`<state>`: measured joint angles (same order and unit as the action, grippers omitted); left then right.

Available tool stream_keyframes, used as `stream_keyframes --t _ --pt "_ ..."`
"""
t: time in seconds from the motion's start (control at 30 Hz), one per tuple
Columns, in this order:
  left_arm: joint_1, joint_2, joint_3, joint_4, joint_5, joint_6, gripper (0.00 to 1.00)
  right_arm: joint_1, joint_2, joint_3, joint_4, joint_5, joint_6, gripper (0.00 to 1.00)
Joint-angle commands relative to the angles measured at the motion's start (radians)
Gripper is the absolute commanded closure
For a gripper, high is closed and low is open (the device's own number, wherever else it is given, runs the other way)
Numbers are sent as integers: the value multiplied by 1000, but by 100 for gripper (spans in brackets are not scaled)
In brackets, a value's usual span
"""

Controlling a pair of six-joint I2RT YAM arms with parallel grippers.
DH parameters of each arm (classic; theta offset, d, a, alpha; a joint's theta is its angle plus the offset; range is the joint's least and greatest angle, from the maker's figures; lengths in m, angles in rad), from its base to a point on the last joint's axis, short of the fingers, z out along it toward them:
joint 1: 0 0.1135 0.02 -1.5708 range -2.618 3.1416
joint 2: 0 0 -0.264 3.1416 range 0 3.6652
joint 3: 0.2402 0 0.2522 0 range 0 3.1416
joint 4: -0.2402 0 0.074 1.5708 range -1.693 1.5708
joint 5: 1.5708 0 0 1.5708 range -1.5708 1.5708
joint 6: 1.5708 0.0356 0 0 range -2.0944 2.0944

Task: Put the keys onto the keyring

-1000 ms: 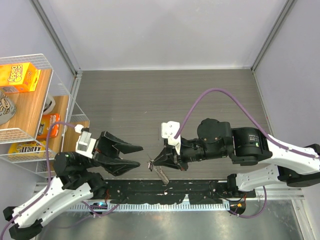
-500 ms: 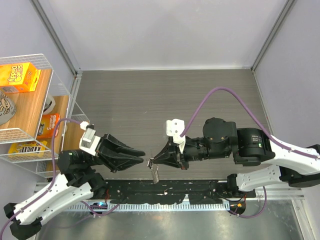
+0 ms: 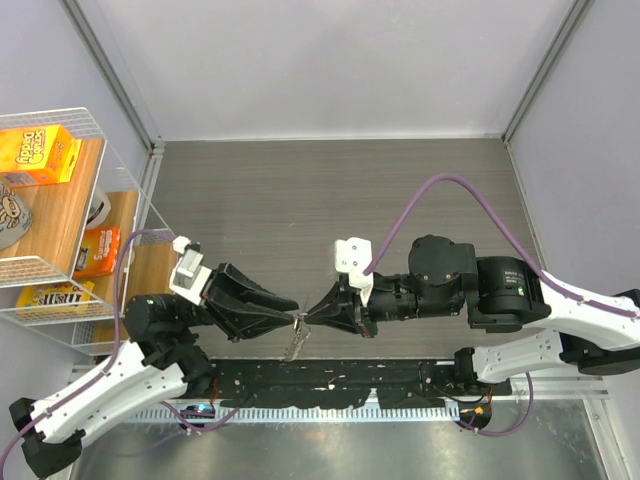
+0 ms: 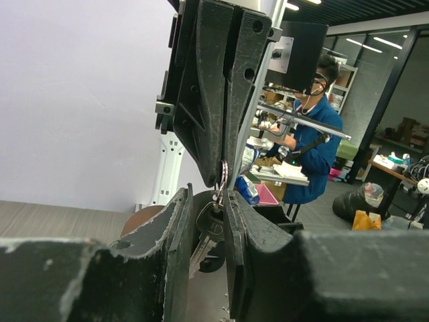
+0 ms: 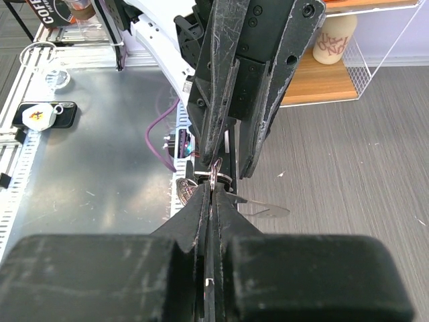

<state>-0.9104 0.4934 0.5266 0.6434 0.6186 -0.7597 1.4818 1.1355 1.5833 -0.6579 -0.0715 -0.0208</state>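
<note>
Table [image 3: 330, 190]: grey wood-grain top, lying under both my arms.

Wire shelf [image 3: 50, 215]: standing at the table's left edge; it is carrying an orange box [image 3: 38, 153] on its upper board.

My right gripper [image 3: 312, 318]: reaching leftward above the near edge of the table; its jaws are pressing together on the keyring [image 5: 213, 173], whose thin loop is showing edge-on just past the tips in the right wrist view.

My left gripper [image 3: 288, 318]: reaching rightward and meeting the right one tip to tip; its jaws are standing only narrowly apart and are not yet gripping the black head of one of the keys [image 4: 209, 231], which is showing in the gap between the fingers [image 4: 179, 228].

Keyring, left wrist view [image 4: 221, 180]: a small loop sitting just above the key head, right where the two sets of tips are meeting, clear of the table.

Keys: one silver blade is sticking out sideways to the right of the tips [image 5: 265, 209]; in the top view a small silver piece is hanging just below the joined tips, too small to tell apart.
</note>
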Motion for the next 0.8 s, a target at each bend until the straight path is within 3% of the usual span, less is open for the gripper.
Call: stream_keyframes --t 0.0,0.27,0.43,0.77 --pt "-1 22 1 81 23 -29 70 5 -37 -2 76 22 -13 95" --pt "-4 46 7 104 56 -44 91 3 -52 -25 116 16 -22 95" --pt "-8 62 15 110 69 -49 100 8 -101 -124 254 7 -57 95" --pt "-12 82 24 114 90 -55 100 17 -210 -347 542 -20 -200 95"
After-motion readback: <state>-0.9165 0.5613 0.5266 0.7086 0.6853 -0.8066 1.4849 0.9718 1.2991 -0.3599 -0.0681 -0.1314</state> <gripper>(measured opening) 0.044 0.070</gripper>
